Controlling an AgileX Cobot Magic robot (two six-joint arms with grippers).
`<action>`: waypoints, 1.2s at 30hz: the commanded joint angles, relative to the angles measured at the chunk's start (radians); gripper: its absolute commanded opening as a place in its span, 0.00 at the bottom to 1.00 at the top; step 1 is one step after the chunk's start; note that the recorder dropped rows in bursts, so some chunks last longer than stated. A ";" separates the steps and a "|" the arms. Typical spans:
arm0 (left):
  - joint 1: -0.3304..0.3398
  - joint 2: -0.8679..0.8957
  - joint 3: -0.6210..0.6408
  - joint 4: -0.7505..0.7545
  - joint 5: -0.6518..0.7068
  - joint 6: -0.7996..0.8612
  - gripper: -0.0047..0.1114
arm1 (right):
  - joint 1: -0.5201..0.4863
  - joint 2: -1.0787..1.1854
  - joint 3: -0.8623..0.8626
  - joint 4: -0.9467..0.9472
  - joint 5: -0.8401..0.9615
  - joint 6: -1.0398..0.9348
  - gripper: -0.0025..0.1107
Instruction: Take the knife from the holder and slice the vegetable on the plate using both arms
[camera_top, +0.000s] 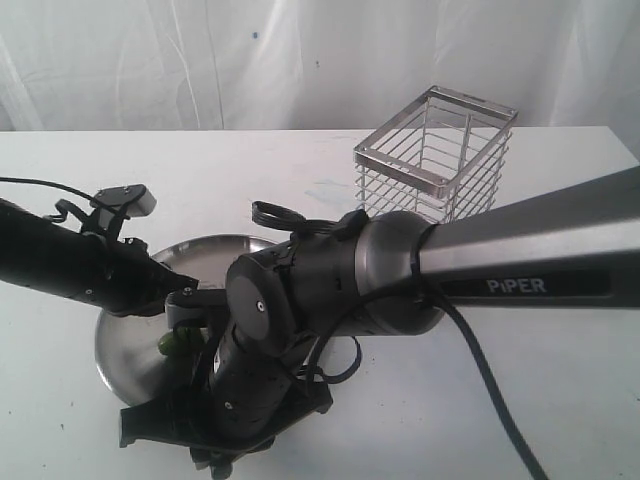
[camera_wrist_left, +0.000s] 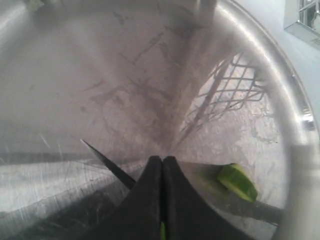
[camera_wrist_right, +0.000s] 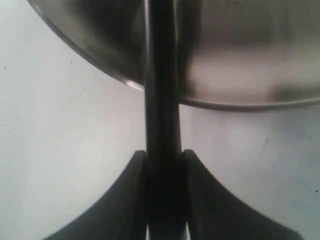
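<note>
The steel plate (camera_top: 125, 345) lies at the front left of the white table. My left gripper (camera_wrist_left: 162, 161) hangs over the plate's scuffed surface (camera_wrist_left: 125, 80), its jaws shut on a thin sliver of green vegetable (camera_wrist_left: 161, 231). A cut cucumber piece (camera_wrist_left: 237, 181) with pale flesh lies on the plate beside the fingers. The knife's black pointed blade (camera_wrist_left: 107, 162) reaches in on their other side. My right gripper (camera_wrist_right: 163, 155) is shut on the knife's black handle (camera_wrist_right: 162, 100), just outside the plate's rim (camera_wrist_right: 225, 105). In the exterior view green vegetable (camera_top: 175, 345) shows between the two arms.
The chrome wire holder (camera_top: 435, 150) stands at the back right, with no knife showing in it; its corner (camera_wrist_left: 302, 20) shows past the plate. The grey PiPER link (camera_top: 530, 260) of the right arm crosses the table's middle, with a cable (camera_top: 490, 390) trailing to the front.
</note>
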 joint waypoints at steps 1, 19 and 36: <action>-0.007 0.040 0.020 -0.004 -0.016 0.004 0.04 | 0.002 0.002 -0.004 -0.011 -0.003 0.017 0.02; -0.007 0.119 0.093 -0.045 -0.118 -0.015 0.04 | 0.002 0.002 -0.004 -0.012 0.115 0.071 0.02; -0.007 0.119 0.093 -0.045 -0.113 -0.020 0.04 | 0.032 0.002 0.022 -0.015 0.169 0.097 0.02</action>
